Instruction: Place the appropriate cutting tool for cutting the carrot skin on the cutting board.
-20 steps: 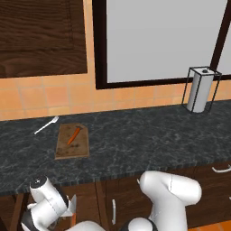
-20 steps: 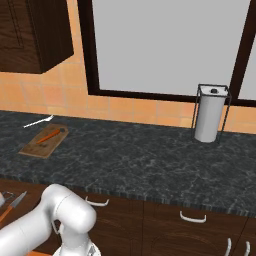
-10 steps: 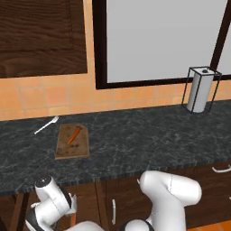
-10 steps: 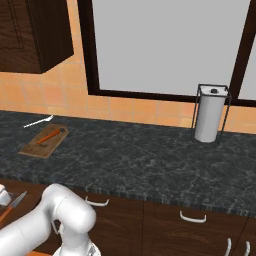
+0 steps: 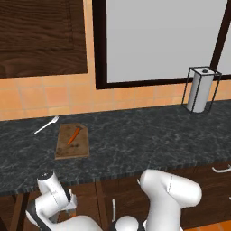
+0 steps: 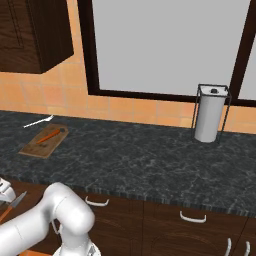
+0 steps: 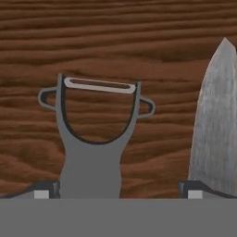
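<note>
Where the hand view looks down on a dark brown wood-grain surface (image 7: 139, 41), a grey metal peeler (image 7: 92, 152) lies flat, forked head and blade toward the top of that view, handle running down between the two dark fingertips (image 7: 44, 189). Gripper (image 7: 118, 190): jaws spread to full width, one tip on each side of the peeler handle, not touching it, nothing held. Knife blade (image 7: 215, 120): grey, pointed, lying just beside the peeler on the right of the hand view; the right base view shows a knife tip with an orange handle (image 6: 12, 206) at its lower left edge, below the worktop front. Worktop (image 5: 149, 144): dark speckled stone under a large window. Cutting board (image 5: 71, 141): light brown wood, flat, near the worktop's left end toward the back edge. Carrot (image 5: 74, 135): small, orange, lying on the board's far half. Fork (image 5: 46, 125): white, on the worktop just beyond the board's far left corner. Paper towel holder (image 5: 200, 90): upright wire frame with white roll, at the right end by the wall.
</note>
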{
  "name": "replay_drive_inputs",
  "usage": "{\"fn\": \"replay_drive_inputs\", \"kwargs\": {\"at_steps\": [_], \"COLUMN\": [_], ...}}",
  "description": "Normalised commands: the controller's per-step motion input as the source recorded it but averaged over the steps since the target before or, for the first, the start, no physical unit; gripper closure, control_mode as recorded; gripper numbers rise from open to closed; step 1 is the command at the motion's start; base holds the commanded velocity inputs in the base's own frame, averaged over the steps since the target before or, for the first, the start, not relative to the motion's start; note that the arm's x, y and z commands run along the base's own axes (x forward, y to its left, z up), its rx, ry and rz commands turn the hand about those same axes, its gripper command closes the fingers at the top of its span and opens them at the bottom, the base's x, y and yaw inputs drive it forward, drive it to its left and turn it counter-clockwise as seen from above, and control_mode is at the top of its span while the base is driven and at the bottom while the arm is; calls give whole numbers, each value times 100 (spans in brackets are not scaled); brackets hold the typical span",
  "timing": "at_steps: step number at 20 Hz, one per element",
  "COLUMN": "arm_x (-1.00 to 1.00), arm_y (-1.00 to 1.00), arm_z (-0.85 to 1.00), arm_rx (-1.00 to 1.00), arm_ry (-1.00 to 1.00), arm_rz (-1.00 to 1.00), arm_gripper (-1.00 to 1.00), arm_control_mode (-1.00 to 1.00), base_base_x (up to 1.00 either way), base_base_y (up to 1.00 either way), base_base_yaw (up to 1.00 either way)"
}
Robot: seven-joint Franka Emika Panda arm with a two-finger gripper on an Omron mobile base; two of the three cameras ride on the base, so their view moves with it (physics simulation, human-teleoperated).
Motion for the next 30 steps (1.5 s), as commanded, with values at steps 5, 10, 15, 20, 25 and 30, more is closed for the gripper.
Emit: {"fn": "replay_drive_inputs", "kwargs": {"at_steps": [5,10,15,20,25,30], "arm_x": [0,0,-11,-3,-60,-57], "arm_y": [19,24,9,0,0,0], "arm_z": [-11,-1,-24,-35,-78,-83], "arm_rx": [0,0,0,0,0,0], "arm_ry": [3,0,0,0,0,0], "arm_rz": [0,0,0,0,0,0], "arm_gripper": [-100,-100,-100,-100,100,100], "arm_control_mode": [-100,-100,-100,-100,-100,-100], "base_base_x": [0,0,0,0,0,0], "base_base_y": [0,0,0,0,0,0], "base_base_yaw": [0,0,0,0,0,0]}}
